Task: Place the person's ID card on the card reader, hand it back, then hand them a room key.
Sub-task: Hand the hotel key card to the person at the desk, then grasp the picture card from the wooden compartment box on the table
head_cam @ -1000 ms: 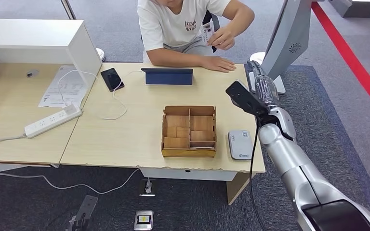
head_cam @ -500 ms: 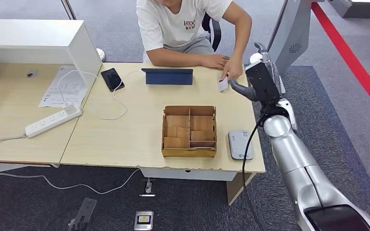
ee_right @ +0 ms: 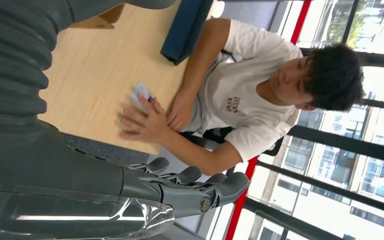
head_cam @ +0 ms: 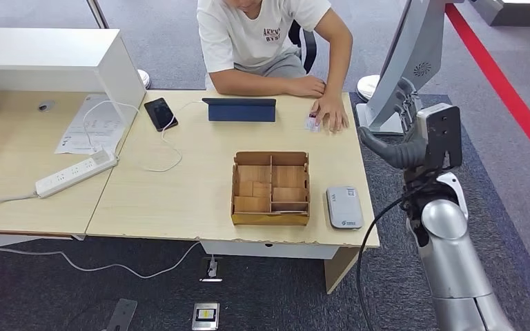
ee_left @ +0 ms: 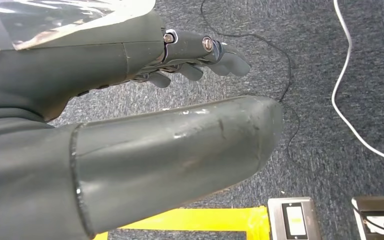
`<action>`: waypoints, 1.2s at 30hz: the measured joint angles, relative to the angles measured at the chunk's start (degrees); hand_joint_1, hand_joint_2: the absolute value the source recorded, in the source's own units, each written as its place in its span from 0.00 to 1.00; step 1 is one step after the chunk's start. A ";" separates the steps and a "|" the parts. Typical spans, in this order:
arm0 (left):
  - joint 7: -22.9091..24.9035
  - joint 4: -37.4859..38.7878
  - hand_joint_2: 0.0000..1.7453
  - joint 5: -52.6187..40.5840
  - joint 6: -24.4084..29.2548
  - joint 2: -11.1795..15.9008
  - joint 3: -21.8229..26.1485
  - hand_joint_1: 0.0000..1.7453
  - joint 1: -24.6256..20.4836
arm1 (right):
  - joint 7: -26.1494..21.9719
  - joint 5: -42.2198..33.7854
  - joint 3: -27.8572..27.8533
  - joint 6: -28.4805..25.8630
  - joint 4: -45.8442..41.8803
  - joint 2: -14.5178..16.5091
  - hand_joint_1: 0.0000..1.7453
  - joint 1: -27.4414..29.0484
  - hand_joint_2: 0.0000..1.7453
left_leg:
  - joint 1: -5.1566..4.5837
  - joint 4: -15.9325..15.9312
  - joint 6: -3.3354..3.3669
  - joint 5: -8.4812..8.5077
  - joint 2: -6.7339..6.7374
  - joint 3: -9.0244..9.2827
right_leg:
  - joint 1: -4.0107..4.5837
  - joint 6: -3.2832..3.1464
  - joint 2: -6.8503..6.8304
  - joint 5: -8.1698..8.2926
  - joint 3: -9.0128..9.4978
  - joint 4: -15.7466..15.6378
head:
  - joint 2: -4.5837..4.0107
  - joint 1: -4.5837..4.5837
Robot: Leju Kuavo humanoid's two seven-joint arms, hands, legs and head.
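White ID card (head_cam: 311, 123) flat under person's hand (head_cam: 332, 110), tabletop (head_cam: 193, 179).

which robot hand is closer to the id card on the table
Right. The right robot hand is raised just past the table edge near the ID card; the left robot hand hangs low over the carpet.

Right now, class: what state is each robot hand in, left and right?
Left hand: open, holding nothing, above the carpet.
Right hand: open, holding nothing, raised beside the table.
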 joint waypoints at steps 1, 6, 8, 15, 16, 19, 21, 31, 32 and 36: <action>0.05 0.00 0.00 0.07 -0.06 -0.02 0.01 0.00 0.00 | 0.01 -0.14 -0.02 0.57 -1.37 -0.11 0.00 1.02 1.00 | 0.01 0.00 0.00 0.00 0.00 0.00 | 0.01 0.00 0.00 0.00 0.01 0.00 | 0.00 0.01; 0.28 0.03 0.00 0.38 -0.23 -0.08 0.10 0.00 0.01 | 0.12 -0.98 0.09 2.91 -7.36 -0.31 0.00 5.40 1.00 | 0.02 -0.01 0.00 0.00 0.00 -0.01 | 0.02 0.00 0.00 0.00 0.02 0.02 | 0.00 0.00; 0.46 0.05 0.00 0.51 -0.35 -0.09 0.13 0.00 0.01 | 0.31 -1.37 0.18 3.80 -8.93 -0.31 0.00 6.75 1.00 | 0.01 -0.01 0.00 0.00 0.00 -0.02 | 0.01 0.00 0.00 0.00 0.02 0.01 | 0.00 0.01; 0.98 0.12 0.00 0.68 -0.79 -0.09 0.19 0.00 0.02 | -0.06 1.97 1.71 5.56 -11.97 -0.29 0.00 10.74 1.00 | 0.01 -0.01 0.00 0.00 -0.01 -0.04 | 0.01 0.00 0.00 0.00 0.02 -0.01 | 0.00 0.01; 1.01 0.13 0.00 0.64 -0.79 -0.09 0.18 0.00 0.00 | -0.23 3.50 2.18 5.42 -12.22 -0.31 0.00 11.26 1.00 | 0.01 -0.01 0.00 0.00 -0.01 -0.03 | 0.01 0.00 0.00 0.00 0.02 -0.01 | 0.00 0.01; 1.14 0.15 0.00 0.28 -0.77 -0.09 0.16 0.00 -0.14 | -0.51 10.64 4.05 4.25 -12.92 -0.48 0.00 12.81 1.00 | 0.01 -0.01 0.00 0.00 -0.01 -0.03 | 0.01 0.00 0.00 -0.01 0.02 0.00 | 0.00 0.01; 1.23 0.15 0.00 0.09 -0.75 -0.10 0.15 0.00 -0.29 | -0.57 15.95 5.70 3.18 -13.33 -0.73 0.00 13.82 1.00 | 0.01 -0.01 0.00 0.00 -0.01 -0.03 | 0.01 0.00 0.00 -0.01 0.02 0.00 | 0.00 0.01; 7.05 0.15 0.00 -0.59 -4.00 0.54 0.09 0.00 -2.94 | -0.77 34.29 12.40 -6.73 -9.62 -1.65 0.00 14.50 1.00 | 0.01 -0.02 0.00 0.02 -0.05 -0.03 | 0.01 0.00 -0.01 0.00 0.07 0.02 | 0.00 0.00; 7.16 0.15 0.00 -0.49 -4.03 0.60 0.09 0.00 -3.10 | -0.64 34.88 12.85 -7.39 -8.89 -1.65 0.00 14.46 1.00 | 0.01 -0.02 0.00 0.02 -0.05 -0.03 | 0.01 0.00 -0.01 0.00 0.07 0.02 | 0.00 0.00; 7.19 0.15 0.00 -0.05 -3.97 0.66 0.08 0.00 -3.32 | 1.35 38.07 14.55 -8.87 -5.86 -1.66 0.00 14.03 1.00 | 0.01 -0.01 0.00 0.01 -0.05 -0.03 | 0.01 0.00 -0.01 0.00 0.05 0.01 | 0.00 0.00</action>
